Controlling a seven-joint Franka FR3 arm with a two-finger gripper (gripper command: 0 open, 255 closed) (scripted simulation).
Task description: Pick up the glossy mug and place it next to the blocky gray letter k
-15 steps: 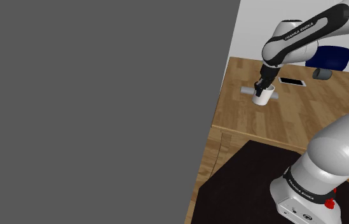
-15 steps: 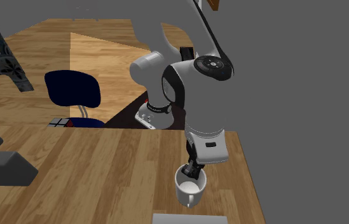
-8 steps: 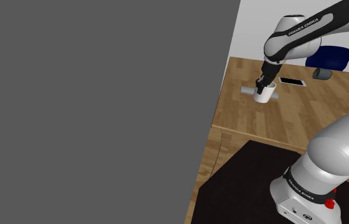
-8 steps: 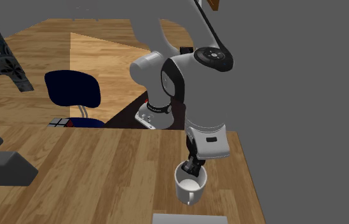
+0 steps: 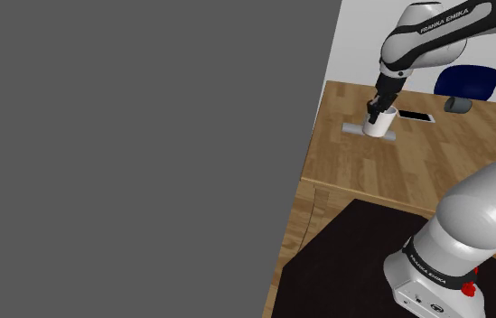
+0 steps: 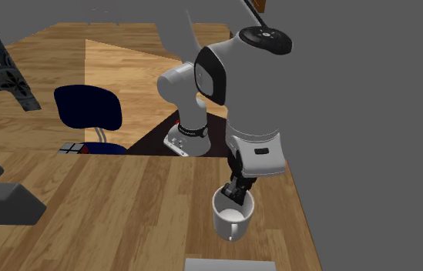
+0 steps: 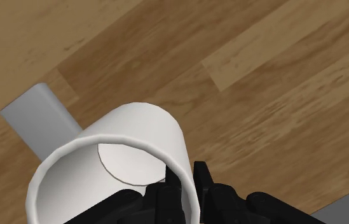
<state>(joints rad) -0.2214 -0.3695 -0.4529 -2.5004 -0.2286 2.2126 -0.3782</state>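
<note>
White, glossy cylindrical mug (image 5: 380,127) (image 6: 231,221) (image 7: 135,137): we record it over the light-brown plank-patterned wooden table (image 5: 390,176) (image 6: 125,200), near the table edge that meets the flat mid-grey wall (image 5: 146,154). Its mouth is upward, and a handle shows on the side facing the second exterior camera. Its base is lifted clear of the wood.

All-black two-finger gripper (image 5: 377,111) (image 6: 236,193) (image 7: 185,182): closed down to the thickness of the mug's wall and clasping it at the rim, with one finger (image 7: 203,183) outside and the other inside the cup. It reaches the mug from above, at the end of the white Franka arm with dark joints (image 5: 435,27) (image 6: 252,85).

Grey bar: we list one straight bar lying flat on the table. It is just beside the mug on the shoulder view's left, and in the wrist view it runs behind the mug. We cannot tell whether the two touch.

Further entries:
- Flat dark-screened phone with a pale rim (image 5: 415,116), on the table near the mug, on the shoulder view's right.
- Blocky dark-grey letter k, lying farther right.
- Blue-seated chair (image 5: 467,81) (image 6: 86,108), beyond the table.
- Black box stand (image 5: 345,262), under the arm's base.
- Pale grey flat slab (image 6: 233,264), at the second exterior view's bottom edge, near the mug.
</note>
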